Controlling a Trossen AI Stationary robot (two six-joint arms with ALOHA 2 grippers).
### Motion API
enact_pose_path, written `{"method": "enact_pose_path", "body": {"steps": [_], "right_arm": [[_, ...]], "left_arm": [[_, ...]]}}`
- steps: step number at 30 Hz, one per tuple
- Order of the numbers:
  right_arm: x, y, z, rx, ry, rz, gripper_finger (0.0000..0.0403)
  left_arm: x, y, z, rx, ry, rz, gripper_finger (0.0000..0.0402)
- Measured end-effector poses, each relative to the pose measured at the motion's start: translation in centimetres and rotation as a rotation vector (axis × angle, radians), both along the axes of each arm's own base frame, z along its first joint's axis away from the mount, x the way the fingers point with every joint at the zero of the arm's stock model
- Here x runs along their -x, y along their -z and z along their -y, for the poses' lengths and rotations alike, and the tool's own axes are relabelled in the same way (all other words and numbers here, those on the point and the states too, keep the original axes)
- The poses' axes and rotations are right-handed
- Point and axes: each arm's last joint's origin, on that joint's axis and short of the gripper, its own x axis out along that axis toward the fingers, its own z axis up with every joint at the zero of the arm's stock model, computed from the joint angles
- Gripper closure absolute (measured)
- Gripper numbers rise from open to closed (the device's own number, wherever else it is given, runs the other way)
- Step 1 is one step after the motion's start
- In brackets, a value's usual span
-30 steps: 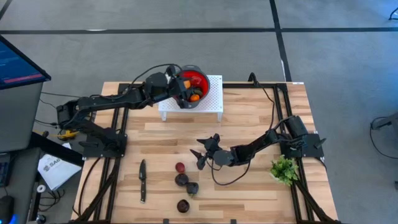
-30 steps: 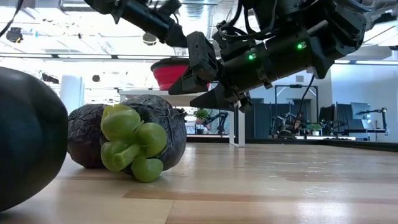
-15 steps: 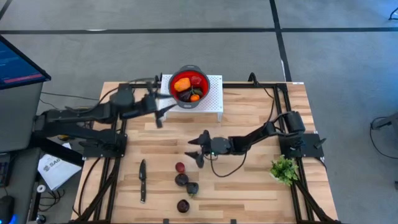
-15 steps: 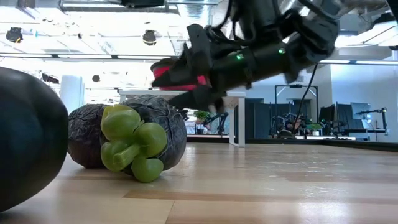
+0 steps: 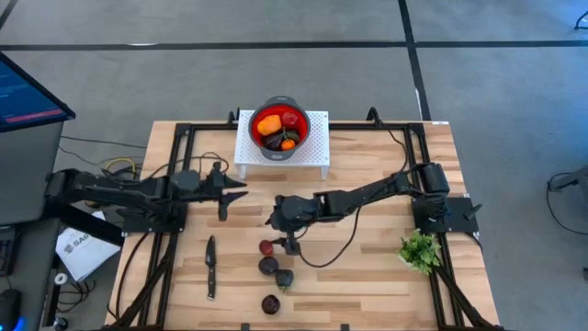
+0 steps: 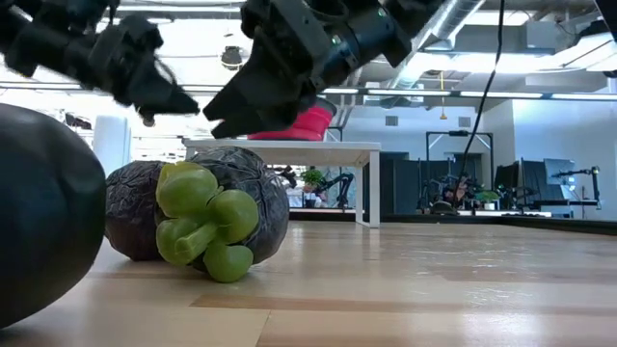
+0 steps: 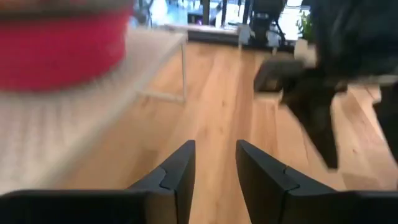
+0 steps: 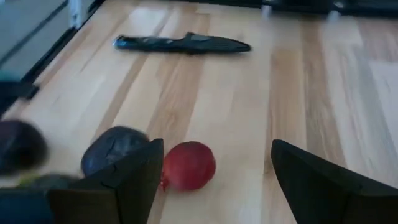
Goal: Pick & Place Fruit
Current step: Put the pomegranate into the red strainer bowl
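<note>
**Right gripper over the red fruit, left gripper clear of the bowl**

Four loose pieces of fruit lie in a short line on the front half of the table, running from the red fruit (image 5: 265,246) toward the front edge through three dark purple fruits (image 5: 268,266). The line slants slightly, its long axis pointing from the table's middle to its front edge. The red piece is rounded, with no clear long axis of its own. In the low view a dark purple piece behind the nearest one lies on its side with its green calyx (image 6: 201,231) turned toward the camera. More fruit, orange and red, sits in the red bowl (image 5: 256,115) on the white stand (image 5: 317,147) at the back of the table.

The right gripper (image 5: 287,240) hangs just beside and above the red fruit, fingers spread wide and holding nothing; the right wrist view shows the red fruit (image 8: 188,165) near one finger, not touched.

The left gripper (image 5: 226,189) hovers over bare wood left of centre, fingers narrowly parted, empty.

A black knife (image 5: 210,265) lies well left of the line, and a green sprig (image 5: 420,249) sits at the right edge.
</note>
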Motion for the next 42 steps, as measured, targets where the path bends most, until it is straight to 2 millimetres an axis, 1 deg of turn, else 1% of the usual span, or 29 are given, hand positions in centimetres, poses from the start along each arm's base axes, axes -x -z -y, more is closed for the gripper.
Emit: {"method": "enact_pose_path", "body": {"steps": [2, 5, 8, 10, 13, 17, 20, 21, 23, 25, 27, 28, 30, 35, 42], "right_arm": [[0.0, -0.3, -0.3, 0.067, -0.080, -0.009, 0.0112], [0.4, 0.0, -1.0, 0.217, -0.223, -0.010, 0.0112], [0.6, 0.2, -1.4, 0.332, -0.332, 0.009, 0.0112], [0.6, 0.1, -1.3, 0.376, -0.367, 0.022, 0.0112], [0.3, -0.3, -1.2, 0.435, -0.428, 0.055, 0.0112], [0.4, -0.3, -1.4, 0.527, -0.516, 0.097, 0.0112], [0.3, -0.4, -1.5, 0.557, -0.562, 0.129, 0.0112], [0.2, -0.2, -1.4, 0.560, -0.570, 0.133, 0.0112], [-0.8, 1.0, -1.5, 0.563, -0.577, 0.148, 0.0112], [-1.2, 2.6, -1.7, 0.553, -0.607, 0.071, 0.0112], [-2.6, 3.4, -2.2, 0.581, -0.628, 0.080, 0.0112], [-2.7, 3.5, -2.4, 0.594, -0.646, 0.041, 0.0112], [-3.8, 3.4, -2.7, 0.608, -0.644, 0.036, 0.0112], [-4.6, 3.4, -2.4, 0.675, -0.724, -0.019, 0.0112], [-5.3, 4.9, -1.4, 0.683, -0.730, -0.059, 0.0112]], "left_arm": [[0.3, 1.3, 0.2, 0.046, -0.002, -0.005, 0.0297], [0.6, 2.8, 0.4, 0.096, -0.007, 0.005, 0.0301], [0.9, 3.6, 0.4, 0.124, -0.015, 0.030, 0.0304], [1.0, 3.9, 0.4, 0.129, -0.019, 0.039, 0.0305], [1.0, 3.9, 0.4, 0.128, -0.021, 0.049, 0.0305], [1.0, 3.7, 0.4, 0.128, -0.020, 0.070, 0.0305], [1.0, 3.6, 0.4, 0.126, -0.022, 0.079, 0.0305], [1.0, 3.6, 0.4, 0.126, -0.022, 0.083, 0.0305], [0.9, 3.6, 0.3, 0.126, -0.023, 0.089, 0.0305], [0.9, 3.5, 0.3, 0.126, -0.023, 0.099, 0.0305], [0.9, 3.4, 0.3, 0.126, -0.024, 0.103, 0.0305], [0.9, 3.4, 0.3, 0.125, -0.026, 0.107, 0.0305], [0.9, 3.4, 0.3, 0.125, -0.026, 0.112, 0.0305], [0.7, 3.5, 0.3, 0.132, -0.028, 0.108, 0.0304], [0.6, 3.7, 0.3, 0.132, -0.029, 0.089, 0.0304]]}}
